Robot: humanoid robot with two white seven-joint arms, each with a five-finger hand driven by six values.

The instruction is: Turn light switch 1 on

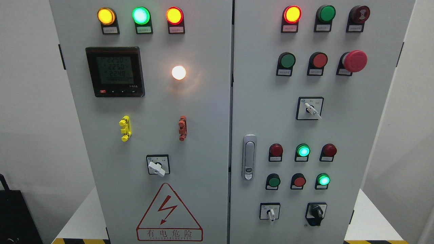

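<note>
A grey electrical cabinet with two doors fills the head view. On the left door [203, 135] a white bulb [178, 72] glows beside a black digital meter [115, 72]. Below them sit a yellow toggle switch [125, 128], a red toggle switch [182, 128] and a white rotary selector [157, 167]. I cannot tell which one is switch 1. Neither of my hands nor arms shows in the view.
The right door [356, 135] carries lit and unlit indicator lamps, push buttons, a red mushroom stop button [354, 61], rotary selectors [311, 109] and a metal door latch [249, 157]. A warning triangle [169, 214] sits low on the left door. A black object [13, 217] stands at lower left.
</note>
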